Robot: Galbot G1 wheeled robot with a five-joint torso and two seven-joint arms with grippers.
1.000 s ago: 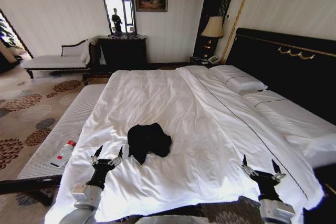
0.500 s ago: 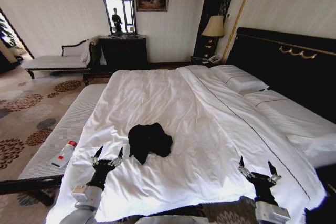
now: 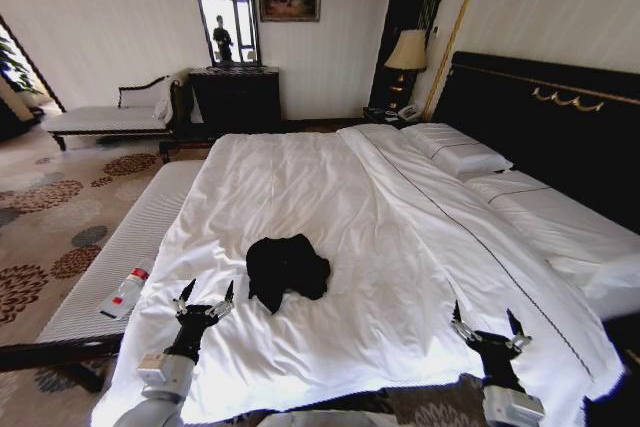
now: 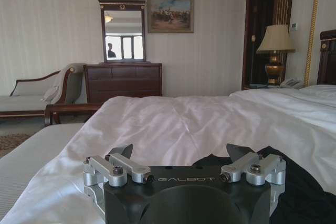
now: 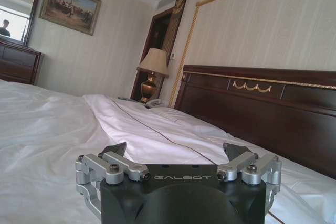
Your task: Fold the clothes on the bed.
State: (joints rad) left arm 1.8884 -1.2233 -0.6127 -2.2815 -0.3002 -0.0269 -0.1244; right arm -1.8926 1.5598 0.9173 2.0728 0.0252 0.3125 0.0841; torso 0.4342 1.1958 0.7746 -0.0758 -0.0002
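Note:
The clothes [image 3: 288, 269] lie as a crumpled black heap on the white sheet of the bed [image 3: 330, 177], near its foot. My left gripper [image 3: 207, 297] hovers open over the sheet just short of the heap and to its left. In the left wrist view, the open left gripper [image 4: 179, 153] has the black clothes [image 4: 310, 192] just beyond its fingers, off to one side. My right gripper [image 3: 483, 319] stands open over bare sheet at the bed's near right corner, well apart from the clothes. Past the open right gripper [image 5: 176, 150] are sheet and headboard.
A pale striped bench [image 3: 130, 237] runs along the bed's left side with a white, red-capped bottle [image 3: 122, 292] on it. Pillows [image 3: 465, 157] and the dark headboard [image 3: 540, 117] lie to the right. A dresser [image 3: 233, 97], chaise longue [image 3: 100, 117] and lamp [image 3: 405, 52] stand against the far wall.
My right gripper has slid slightly left and lower over the sheet. The left gripper and the clothes have stayed put.

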